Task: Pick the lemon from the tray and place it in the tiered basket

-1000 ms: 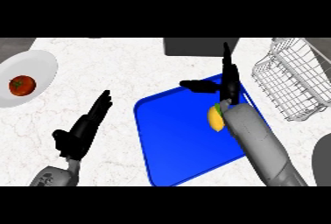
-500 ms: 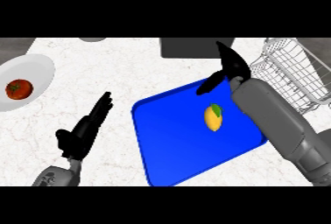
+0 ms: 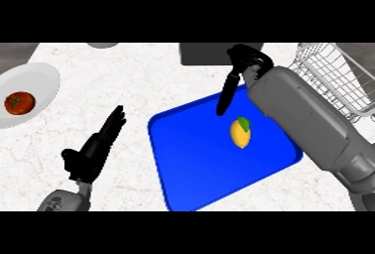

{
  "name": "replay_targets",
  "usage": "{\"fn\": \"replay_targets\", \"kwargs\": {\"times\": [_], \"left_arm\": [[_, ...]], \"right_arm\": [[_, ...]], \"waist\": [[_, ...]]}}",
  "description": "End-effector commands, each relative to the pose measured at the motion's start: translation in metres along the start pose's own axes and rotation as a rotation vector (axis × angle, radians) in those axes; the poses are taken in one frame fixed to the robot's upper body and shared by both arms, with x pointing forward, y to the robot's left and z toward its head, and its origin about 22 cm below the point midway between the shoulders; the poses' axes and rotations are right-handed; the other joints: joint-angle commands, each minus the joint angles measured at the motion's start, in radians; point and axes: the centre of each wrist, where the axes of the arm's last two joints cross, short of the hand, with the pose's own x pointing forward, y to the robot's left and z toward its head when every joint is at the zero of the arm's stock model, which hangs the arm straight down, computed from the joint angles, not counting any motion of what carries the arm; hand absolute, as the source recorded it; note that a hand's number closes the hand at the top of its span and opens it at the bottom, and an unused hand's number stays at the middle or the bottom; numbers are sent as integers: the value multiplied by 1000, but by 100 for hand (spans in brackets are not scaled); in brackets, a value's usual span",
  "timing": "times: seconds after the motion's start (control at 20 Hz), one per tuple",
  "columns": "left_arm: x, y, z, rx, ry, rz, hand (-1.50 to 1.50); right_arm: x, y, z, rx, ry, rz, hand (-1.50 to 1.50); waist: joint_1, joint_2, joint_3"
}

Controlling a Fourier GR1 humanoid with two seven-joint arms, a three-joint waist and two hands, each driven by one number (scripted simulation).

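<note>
Swinging back over the blue tray (image 3: 190, 166), the right hand (image 3: 242, 59) now hangs straight, empty fingers just beyond the lemon (image 3: 240, 133), which lies untouched on the tray. It should drop lower and curl around the fruit before lifting toward the tiered basket (image 3: 333, 72).

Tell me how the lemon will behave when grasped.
The lemon looks oval, so it may roll sideways if nudged. It lies loose on the flat tray, so it could slide. Small beside the right hand, it is probably light.
</note>
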Motion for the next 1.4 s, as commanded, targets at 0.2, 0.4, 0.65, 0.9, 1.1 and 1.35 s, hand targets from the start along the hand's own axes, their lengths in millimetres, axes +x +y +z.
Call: {"fn": "replay_targets", "kwargs": {"times": [0.2,0.4,0.65,0.9,1.1,1.35], "left_arm": [[-4,21,-13,13,-8,12,0],[-12,-12,-5,-24,-10,-10,0],[0,-15,-11,-11,-14,19,0],[3,-14,2,-4,-21,12,0],[-8,-5,12,3,-12,-6,0],[21,5,-18,-15,-8,6,0]], "right_arm": [[13,11,16,-43,164,45,-150],[16,12,7,-68,238,114,-150],[-12,57,-21,20,313,126,-150],[-29,62,-27,20,309,52,-150],[-50,72,-25,23,316,93,-150],[-54,81,-43,39,384,77,-150]], "waist": [[-2,8,1],[12,12,1],[7,10,2],[11,7,3],[1,5,2],[7,10,3]]}}
